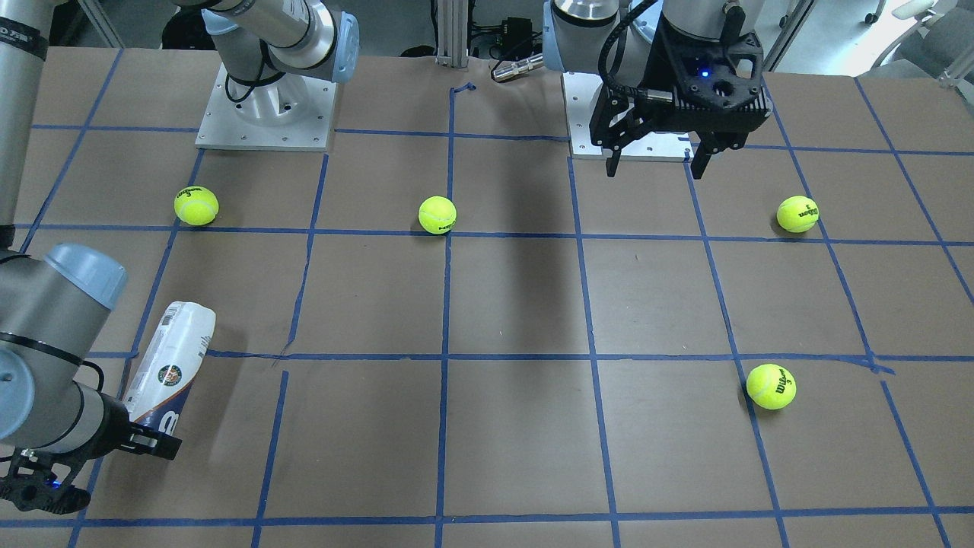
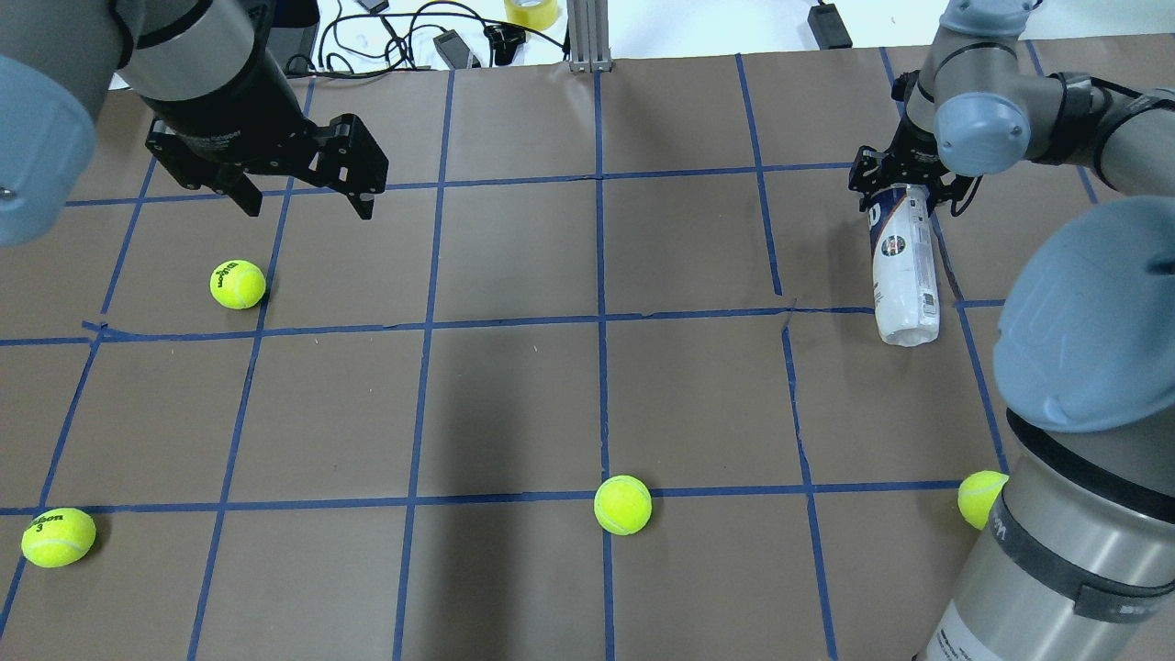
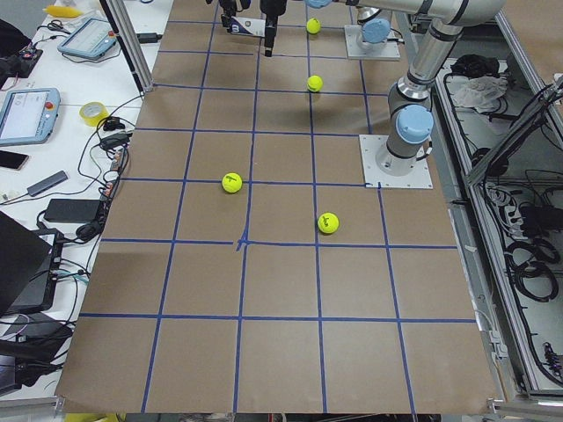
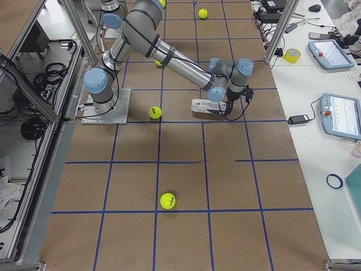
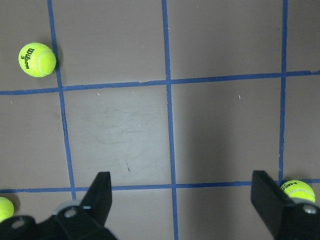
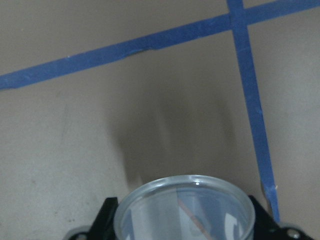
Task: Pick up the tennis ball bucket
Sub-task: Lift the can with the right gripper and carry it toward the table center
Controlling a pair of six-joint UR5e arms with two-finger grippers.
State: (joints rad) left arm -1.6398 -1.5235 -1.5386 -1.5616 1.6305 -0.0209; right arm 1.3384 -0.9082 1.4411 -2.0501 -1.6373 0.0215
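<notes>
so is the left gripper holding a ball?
No, the left gripper hangs over the bare table with its jaws spread wide and nothing between them.

A bench [image 2: 514, 413] covered in brown paper and gridded with blue tape carries five yellow-green tennis balls. Take the middle ball [image 2: 622, 504], resting on a tape line, as the mark. In the overhead view a second ball [image 2: 982, 498] lies well to its right by the same line. A third [image 2: 58, 537] lies far to its left, and a fourth [image 2: 238, 284] sits left of it and farther up. Past the bench edge farthest from it sit a yellow tape roll [image 2: 531, 11] and black cables [image 2: 395, 37]
</notes>
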